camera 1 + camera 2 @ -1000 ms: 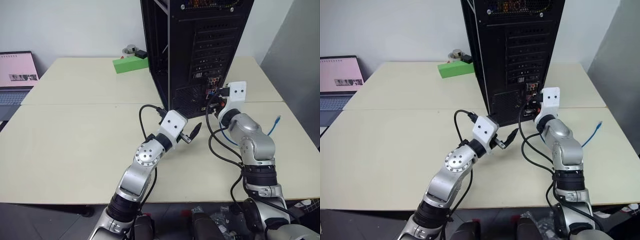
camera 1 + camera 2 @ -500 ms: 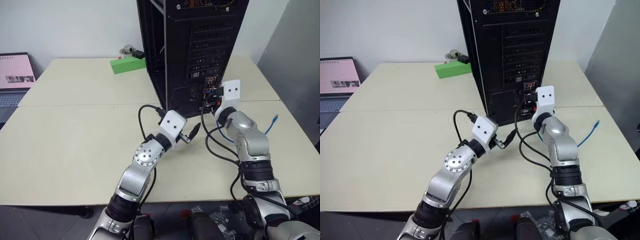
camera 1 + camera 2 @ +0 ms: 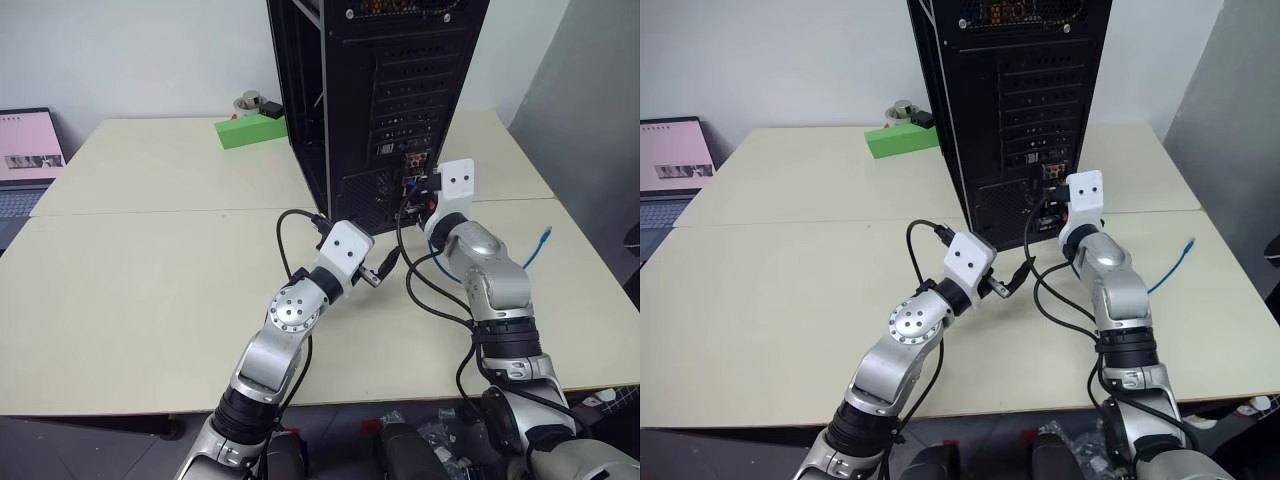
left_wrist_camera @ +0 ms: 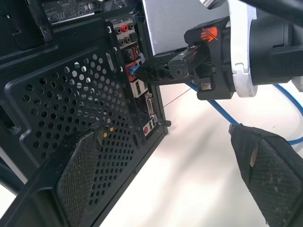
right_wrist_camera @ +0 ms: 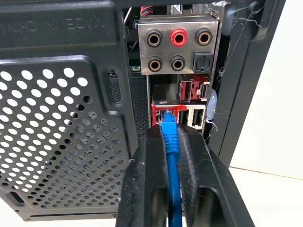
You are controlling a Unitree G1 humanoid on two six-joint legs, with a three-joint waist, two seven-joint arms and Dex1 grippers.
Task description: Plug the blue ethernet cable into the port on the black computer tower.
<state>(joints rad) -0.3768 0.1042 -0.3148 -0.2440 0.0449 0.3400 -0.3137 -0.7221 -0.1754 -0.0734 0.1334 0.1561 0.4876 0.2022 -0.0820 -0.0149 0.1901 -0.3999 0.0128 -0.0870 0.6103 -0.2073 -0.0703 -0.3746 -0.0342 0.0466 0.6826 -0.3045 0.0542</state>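
My right claw (image 5: 171,156) has its two fingers around the blue ethernet cable (image 5: 170,142), whose plug sits in the port (image 5: 166,109) at the back of the black computer tower (image 3: 385,90). My left claw (image 3: 382,268) is wide apart, holding nothing, above the bench (image 3: 130,290).

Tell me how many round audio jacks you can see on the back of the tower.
5, on the silver panel above the blue ethernet cable: three in the top row, the middle one red, two below. Others may be hidden.
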